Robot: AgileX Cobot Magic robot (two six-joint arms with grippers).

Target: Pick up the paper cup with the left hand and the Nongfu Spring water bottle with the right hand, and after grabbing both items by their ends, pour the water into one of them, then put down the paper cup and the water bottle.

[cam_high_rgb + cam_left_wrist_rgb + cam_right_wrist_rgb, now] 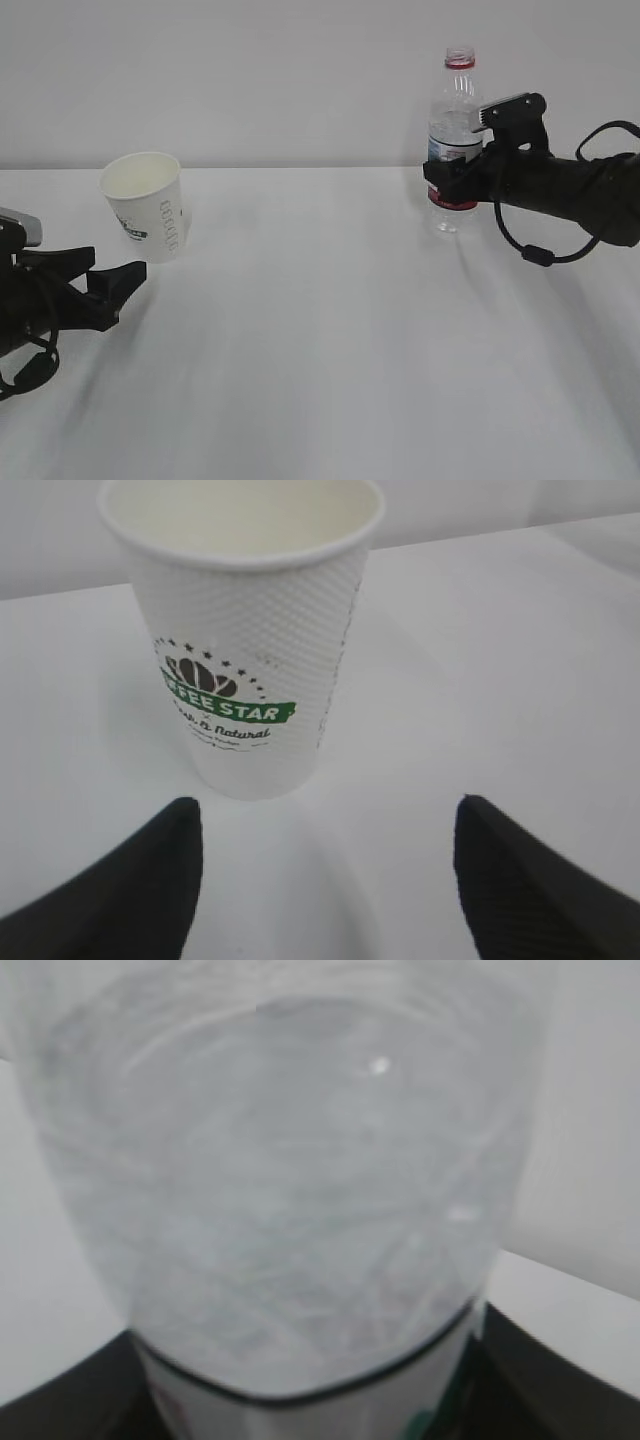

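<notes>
Two risks: left hand [118, 283] agape short of paper cup [148, 205], may topple it; right hand [462, 178] clasping uncapped Nongfu Spring water bottle [455, 140], may spill.

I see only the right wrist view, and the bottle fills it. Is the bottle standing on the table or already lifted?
Observer: In the exterior view the bottle stands upright on the table, with the right gripper around its label.
Operator: Is the cap on?
Observer: No, the neck is open.
Operator: Where is the cup?
Observer: The cup stands far on the left side, not held.
Operator: And the left gripper?
Observer: The left gripper is open, just short of the cup, a jaw on each side of the view.
</notes>
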